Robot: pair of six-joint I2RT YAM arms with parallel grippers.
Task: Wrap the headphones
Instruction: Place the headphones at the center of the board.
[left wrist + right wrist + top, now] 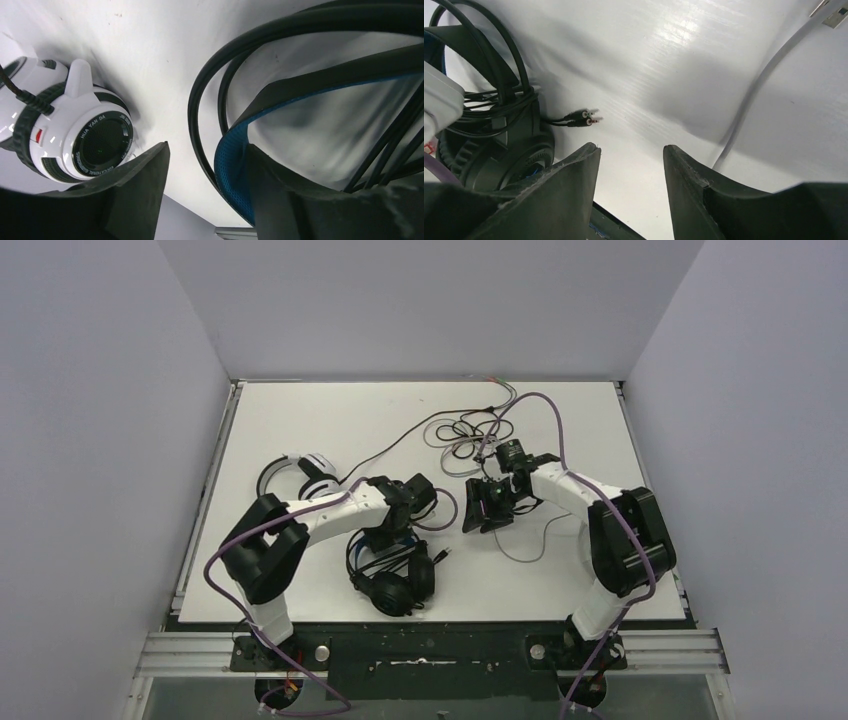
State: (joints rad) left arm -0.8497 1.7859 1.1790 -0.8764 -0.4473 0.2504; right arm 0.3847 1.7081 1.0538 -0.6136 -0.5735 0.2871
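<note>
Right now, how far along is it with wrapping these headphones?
Looks done: the black headset has its cable looped around its headband, plugs lying loose. In hand: nothing; the left gripper and right gripper both stand open. To do: the white headset and the tangle of cables farther back look unwrapped.

black headset (pixel 310 82) cropped (left edge), plugs (pixel 586 117) blurred
</note>
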